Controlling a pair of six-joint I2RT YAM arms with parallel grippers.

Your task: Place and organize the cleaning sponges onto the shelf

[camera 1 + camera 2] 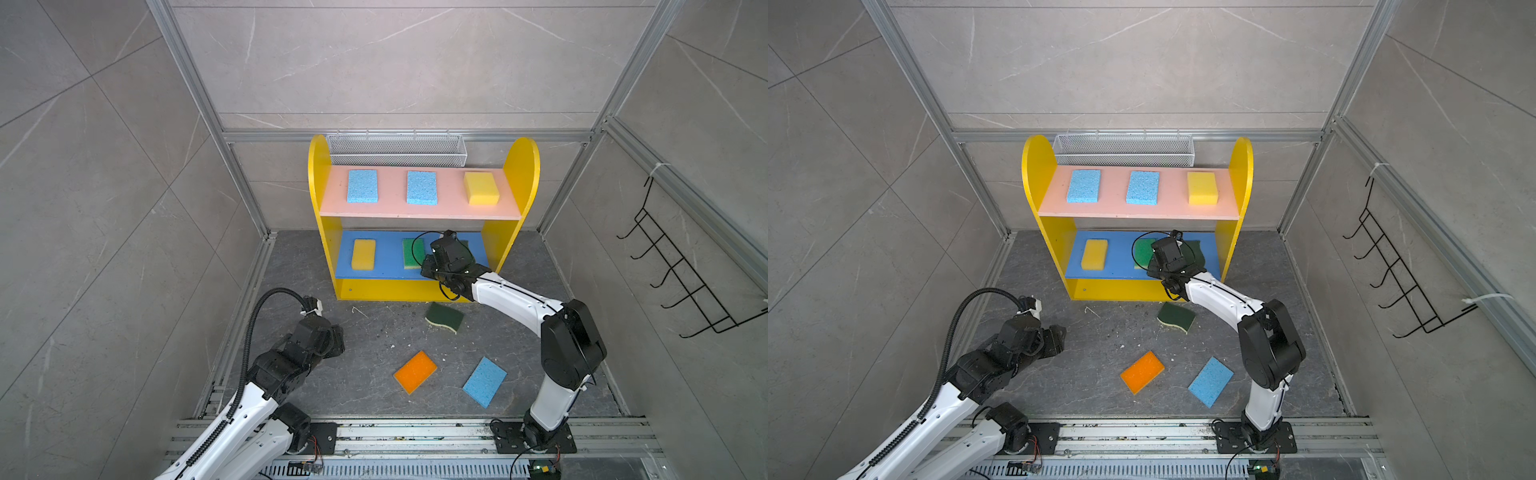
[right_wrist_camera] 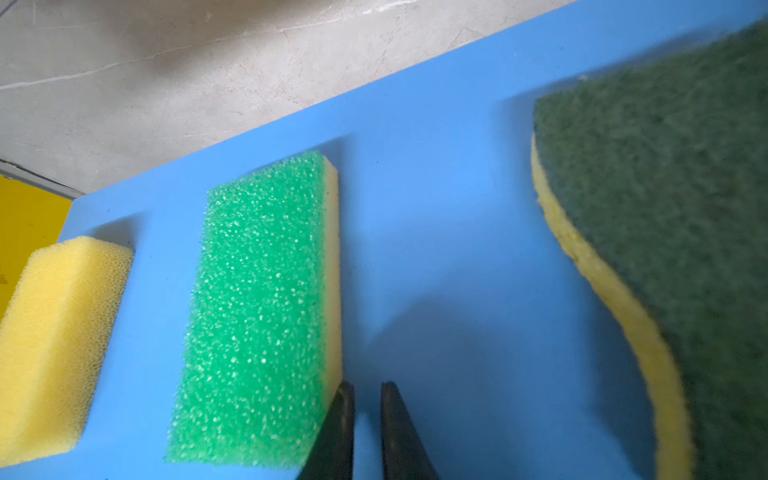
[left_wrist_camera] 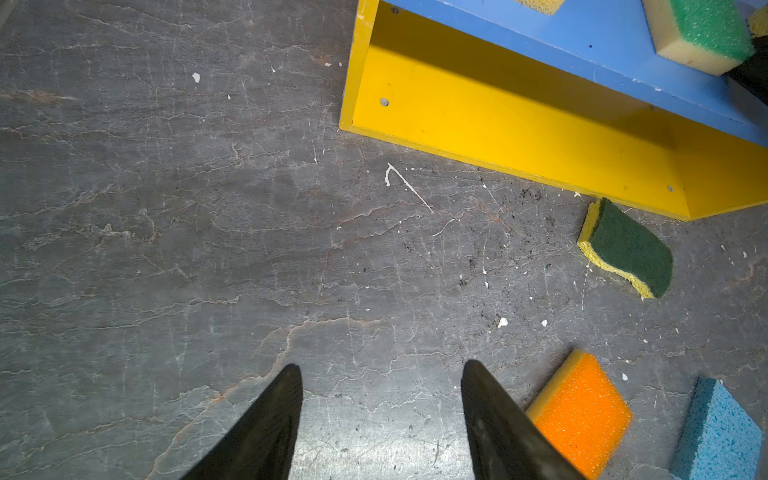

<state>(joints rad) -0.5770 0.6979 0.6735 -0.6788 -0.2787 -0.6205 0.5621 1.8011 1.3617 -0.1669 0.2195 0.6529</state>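
Both arms are showing white link shells with black joint housings. A black ribbed cable conduit [image 1: 249, 332] is running along the left arm [image 1: 232, 419]. A thin black cable is looping at the right arm's [image 1: 515, 303] wrist. Black bolted base plates [image 1: 536, 440] are anchoring them on the rail. Fingers [image 3: 266, 428] are looking black and tapered.
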